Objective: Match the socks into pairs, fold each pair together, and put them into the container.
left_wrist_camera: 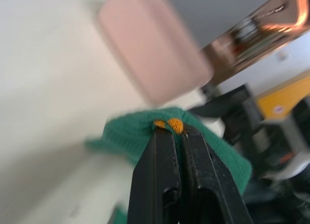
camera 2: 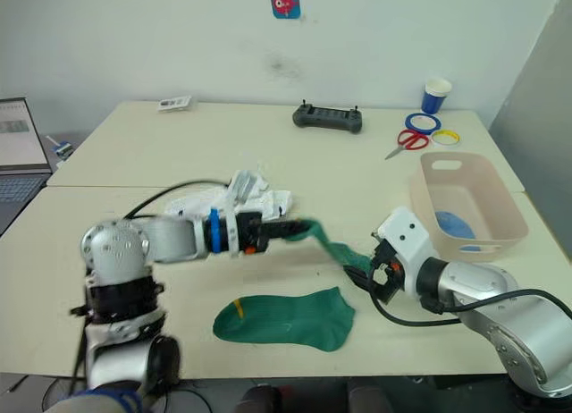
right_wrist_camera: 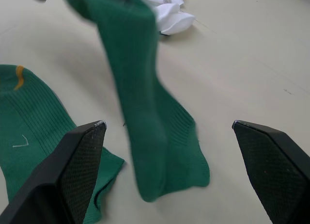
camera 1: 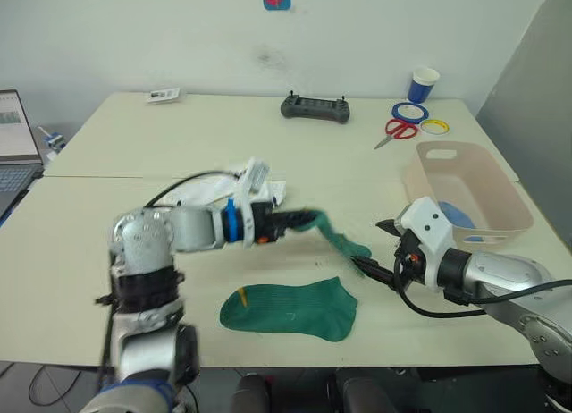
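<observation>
The bench (camera 1: 134, 154) is big and pale, and all the things sit on it. The container (camera 1: 500, 218) is a pale pink tub just behind the right hand (right_wrist_camera: 169, 136), and something blue (camera 1: 456, 214) lies inside it.

1 green sock (camera 1: 290, 311) lies flat on the bench, just in front of both hands and between them. It has a small yellow mark near its cuff.

The other green sock (right_wrist_camera: 145, 112) hangs in the air. The left hand (camera 1: 308, 222) is squeezed tight on 1 end of it, with 2 little orange spots of the sock poking out at the fingertips (left_wrist_camera: 167, 136). The sock slopes down from the left hand, and its loose end hangs between the fingers of the right hand. The right hand is wide open and has hold of nothing.

The white socks (camera 1: 255, 185) sit in a small heap just behind the left hand.
</observation>
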Controlling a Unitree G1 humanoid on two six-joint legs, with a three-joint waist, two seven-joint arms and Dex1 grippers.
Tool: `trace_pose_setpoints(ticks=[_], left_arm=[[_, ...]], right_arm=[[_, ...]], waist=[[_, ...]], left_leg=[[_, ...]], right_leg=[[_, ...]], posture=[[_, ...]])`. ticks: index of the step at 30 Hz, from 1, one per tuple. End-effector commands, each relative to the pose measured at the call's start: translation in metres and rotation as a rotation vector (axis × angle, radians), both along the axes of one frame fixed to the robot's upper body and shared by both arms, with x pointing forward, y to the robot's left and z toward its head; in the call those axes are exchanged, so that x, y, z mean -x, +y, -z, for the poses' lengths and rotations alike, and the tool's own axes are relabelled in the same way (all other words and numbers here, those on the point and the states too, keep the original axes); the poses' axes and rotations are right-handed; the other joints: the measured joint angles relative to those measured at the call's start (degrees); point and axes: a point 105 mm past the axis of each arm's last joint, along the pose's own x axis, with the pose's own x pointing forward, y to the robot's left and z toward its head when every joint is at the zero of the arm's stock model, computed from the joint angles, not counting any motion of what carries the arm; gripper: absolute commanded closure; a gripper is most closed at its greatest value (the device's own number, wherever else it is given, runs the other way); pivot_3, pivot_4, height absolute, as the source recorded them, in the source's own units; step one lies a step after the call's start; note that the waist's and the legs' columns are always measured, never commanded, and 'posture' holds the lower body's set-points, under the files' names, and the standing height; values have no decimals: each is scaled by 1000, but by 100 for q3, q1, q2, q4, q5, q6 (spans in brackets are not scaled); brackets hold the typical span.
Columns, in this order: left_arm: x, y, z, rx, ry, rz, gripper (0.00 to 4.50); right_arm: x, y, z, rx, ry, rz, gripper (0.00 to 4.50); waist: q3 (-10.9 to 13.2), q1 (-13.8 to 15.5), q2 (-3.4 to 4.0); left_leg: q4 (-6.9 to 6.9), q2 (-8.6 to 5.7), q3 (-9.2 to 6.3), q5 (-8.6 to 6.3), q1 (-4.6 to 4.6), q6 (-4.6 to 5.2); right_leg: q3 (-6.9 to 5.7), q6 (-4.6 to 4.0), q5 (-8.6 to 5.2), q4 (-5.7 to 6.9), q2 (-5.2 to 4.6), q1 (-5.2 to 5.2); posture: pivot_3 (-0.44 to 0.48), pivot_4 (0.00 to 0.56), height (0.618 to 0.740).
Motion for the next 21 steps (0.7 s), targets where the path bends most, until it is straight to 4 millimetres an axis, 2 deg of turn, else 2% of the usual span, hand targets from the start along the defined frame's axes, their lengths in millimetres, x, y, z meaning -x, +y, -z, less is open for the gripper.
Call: trace_pose_setpoints(ticks=[1, 4, 7, 14, 17, 20, 21], left_arm=[[1, 12, 10, -54, -38, 0, 4456], [6, 32, 23, -107, -28, -6, 4456], [7, 39, 28, -140, -45, 5, 4456], [8, 36, 33, -146, -81, 41, 4456], [9, 35, 35, -151, -83, 46, 4456], [8, 37, 36, -158, -86, 39, 4500], [7, 38, 36, -161, -86, 36, 4500]], right_arm=[[5, 3, -5, 1, -31, -14, 0], [1, 5, -2, -33, -22, 17, 0], [-12, 6, 5, -95, -2, 98, 0], [-50, 6, 40, -183, 61, 295, 0], [-57, 9, 48, -249, 107, 329, 0], [-58, 14, 58, -289, 162, 325, 561], [-59, 16, 59, -291, 166, 322, 889]], waist=[[2, 16, 0], [2, 71, -1], [0, 96, -4], [2, 88, 0], [4, 87, 2], [4, 85, 3], [5, 85, 4]], left_leg=[[2, 0, -1, 1, -6, -1], [6, -8, 3, 0, -11, -1], [5, -8, 5, 0, -13, -1], [3, -7, 6, 0, -16, 0], [0, -4, 5, 0, -15, 1], [-1, 0, 4, -1, -15, 1], [-1, 0, 4, -1, -15, 1]], right_leg=[[-4, -1, 0, -3, -2, -2], [-1, -1, 0, -10, -9, -1], [0, -1, -1, -13, -11, -1], [-1, -2, -1, -13, -11, -5], [-1, -2, -1, -13, -8, -7], [-2, -3, -1, -12, -5, -8], [-2, -3, -1, -12, -5, -8]], posture=[[0, 150, 740], [0, 150, 740], [0, 150, 740], [0, 150, 740], [0, 150, 740], [0, 150, 740], [0, 150, 740]])
